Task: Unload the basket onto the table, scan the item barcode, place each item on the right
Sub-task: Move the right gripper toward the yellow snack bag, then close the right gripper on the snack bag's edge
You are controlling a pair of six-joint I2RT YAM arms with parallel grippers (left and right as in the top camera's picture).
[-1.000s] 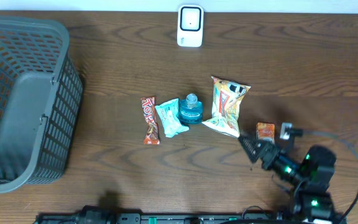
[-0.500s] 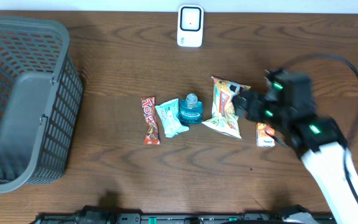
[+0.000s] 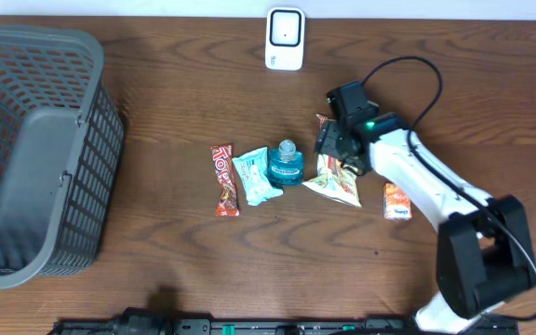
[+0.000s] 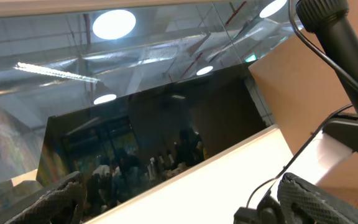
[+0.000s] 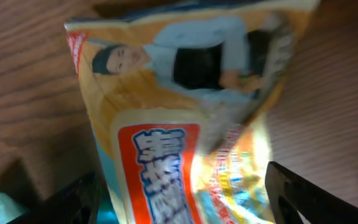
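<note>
A yellow snack bag (image 3: pixel 341 182) with red and blue print lies flat on the wooden table; in the right wrist view the bag (image 5: pixel 185 118) fills the frame. My right gripper (image 3: pixel 336 146) hovers over its upper half, open. Its two dark fingers (image 5: pixel 303 193) stand on either side of the bag without pressing it, and my right gripper (image 5: pixel 182 202) straddles the bag's width. No barcode shows on the bag. A white scanner (image 3: pixel 285 39) stands at the table's far edge. My left gripper (image 4: pixel 179 202) is open and empty, pointing up at ceiling lights.
Left of the bag lie a blue bottle (image 3: pixel 287 164), a teal packet (image 3: pixel 254 177) and a red bar (image 3: pixel 224 180). A small orange packet (image 3: pixel 397 201) lies to the right. A grey mesh basket (image 3: pixel 35 158) fills the left side.
The right arm has swung from the table's front right corner up and left onto the snack bag. Its jaws have narrowed a little around the bag.
</note>
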